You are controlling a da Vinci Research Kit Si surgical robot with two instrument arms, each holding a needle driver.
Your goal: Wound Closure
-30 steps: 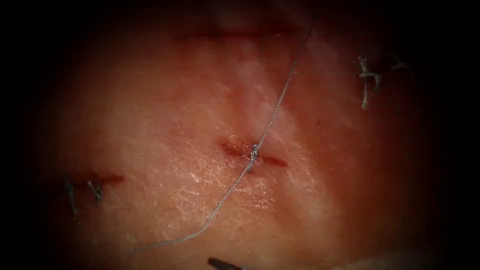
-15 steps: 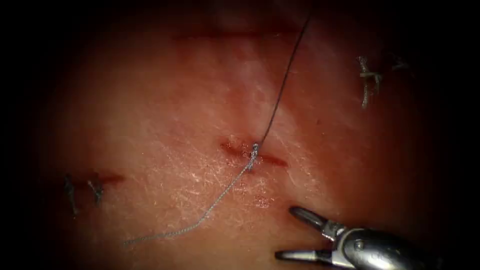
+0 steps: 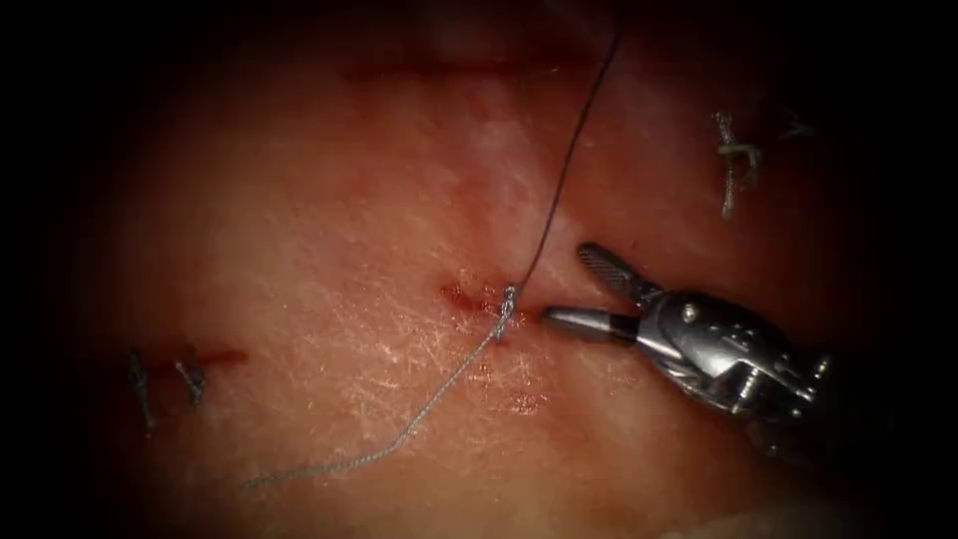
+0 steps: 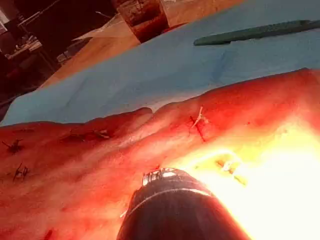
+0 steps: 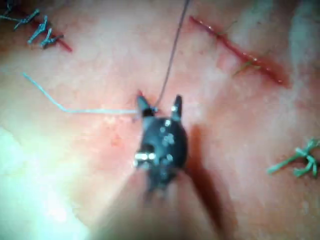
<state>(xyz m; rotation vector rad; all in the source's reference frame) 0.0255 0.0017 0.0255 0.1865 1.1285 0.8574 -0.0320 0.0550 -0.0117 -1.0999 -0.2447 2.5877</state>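
With jaws apart, right tool (image 3: 571, 287) flanks thread (image 3: 559, 190) — holding nothing.

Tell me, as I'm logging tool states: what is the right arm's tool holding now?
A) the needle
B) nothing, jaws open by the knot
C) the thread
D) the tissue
B: the right arm's tool has its jaws spread and empty, just right of the knot on the cut.

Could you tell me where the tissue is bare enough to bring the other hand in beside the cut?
Bare tissue lies left of the cut, above the old stitches. Right of the knot it is crowded: the right hand, open and holding nothing, flanks the taut thread. The loose tail crosses below.
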